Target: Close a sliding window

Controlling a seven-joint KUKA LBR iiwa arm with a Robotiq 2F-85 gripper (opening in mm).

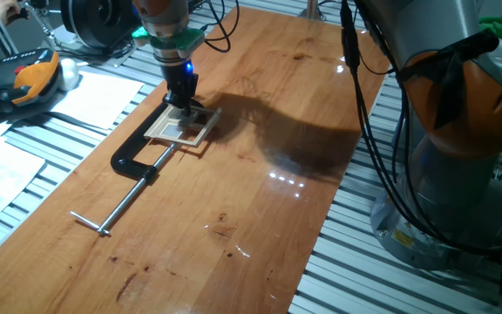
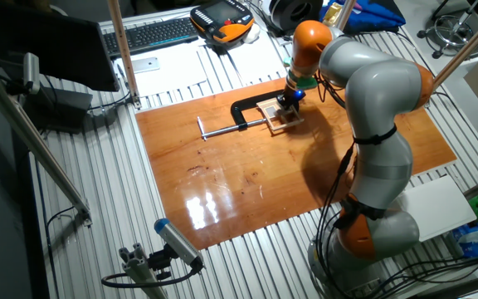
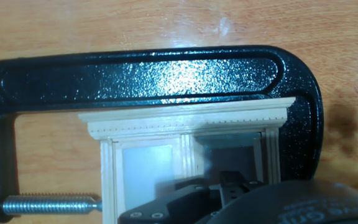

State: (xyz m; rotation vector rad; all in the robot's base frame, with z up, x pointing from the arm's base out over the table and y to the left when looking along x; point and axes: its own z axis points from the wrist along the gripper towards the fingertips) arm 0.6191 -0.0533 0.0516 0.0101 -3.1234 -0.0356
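Down at the window's lower part, the gripper point(image 1: 184, 103) stood on the sliding window point(image 1: 181, 127), its black fingers point(image 3: 232, 184) low over the panes; whether they were apart or together I could not tell. The window lay flat near the middle of the wooden table's long back edge, pinned by the black C-clamp point(image 1: 138, 161), whose screw met its side. I judged the closing under way, not finished. No containers stood on the table.
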